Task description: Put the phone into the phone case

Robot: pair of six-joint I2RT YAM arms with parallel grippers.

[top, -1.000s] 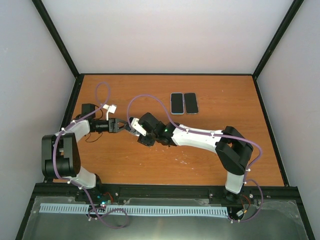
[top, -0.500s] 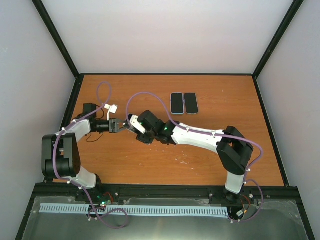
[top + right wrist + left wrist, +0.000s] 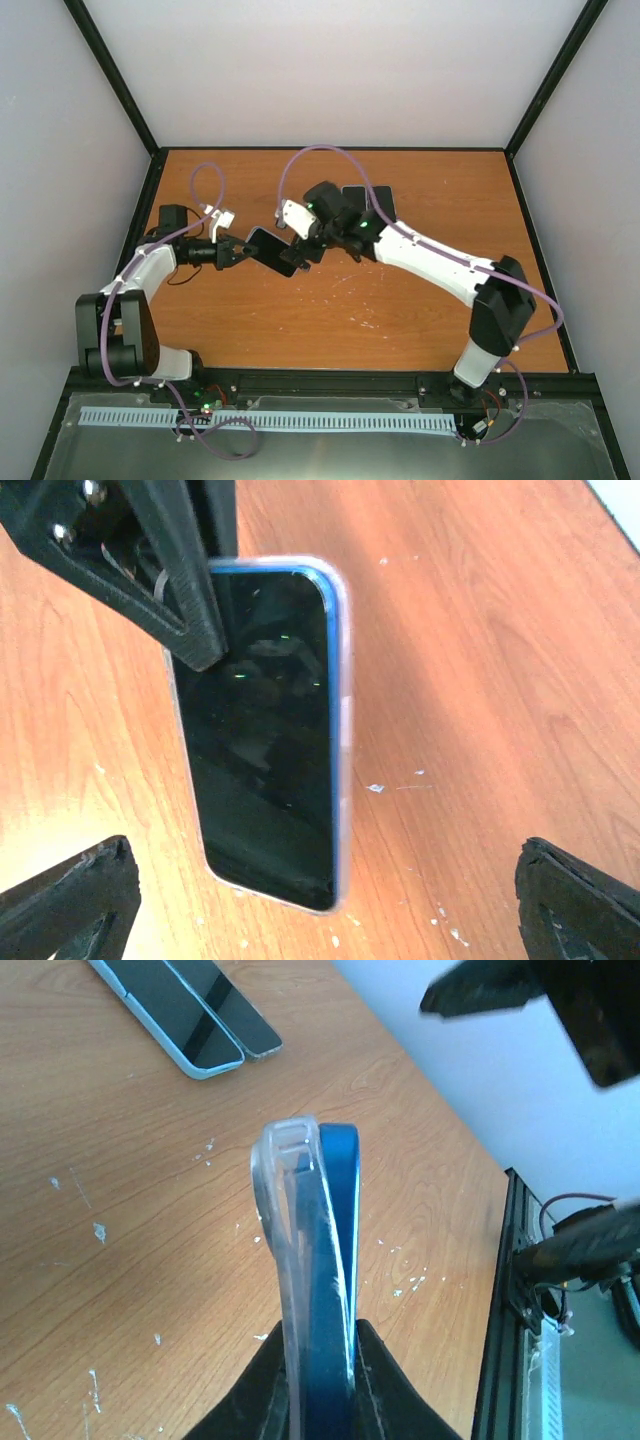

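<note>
Blue phone (image 3: 340, 1220) and clear case (image 3: 283, 1190), top edges seemingly parted, pinched by left jaws; right jaws spread.

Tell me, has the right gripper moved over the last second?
Yes. In the top view the right gripper moved up and right; its arm now overlaps the two dark flat phones, which were fully visible before.

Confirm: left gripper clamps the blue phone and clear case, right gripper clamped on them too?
No. The right gripper is open and not closed on them, its fingers spread wide in the right wrist view. The left gripper does clamp the blue phone and clear case.
</note>
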